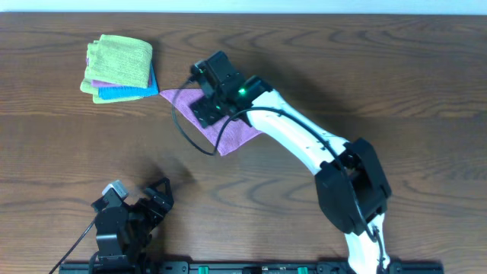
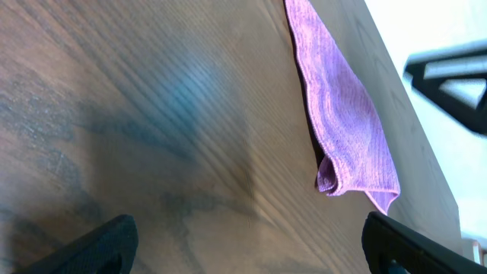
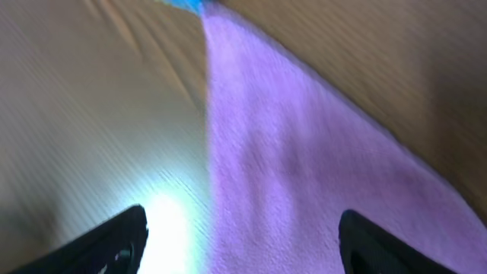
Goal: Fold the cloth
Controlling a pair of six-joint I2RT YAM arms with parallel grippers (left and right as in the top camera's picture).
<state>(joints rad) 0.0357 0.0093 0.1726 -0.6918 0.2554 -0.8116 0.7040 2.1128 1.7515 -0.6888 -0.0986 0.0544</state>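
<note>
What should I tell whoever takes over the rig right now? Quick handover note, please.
Left gripper: open, empty, near the table's front edge, away from the cloth.
Right gripper: open, over the cloth, gripping nothing.
Cloth: lies mid-table, one corner near the stack of cloths.
Done: unclear. One edge looks doubled in the left wrist view, but no fold is certain.
Left: grasp an edge and fold.

You're at a robot lab bench. The bare wood-grain table carries two arms: the white-and-black right arm reaching in from 5 o'clock and the black left arm at 7 o'clock. Both are rooted on a black rail at 6 o'clock. The props are the cloth near centre and a stack of folded cloths at 10 o'clock. A plain white wall edges 12 o'clock.
</note>
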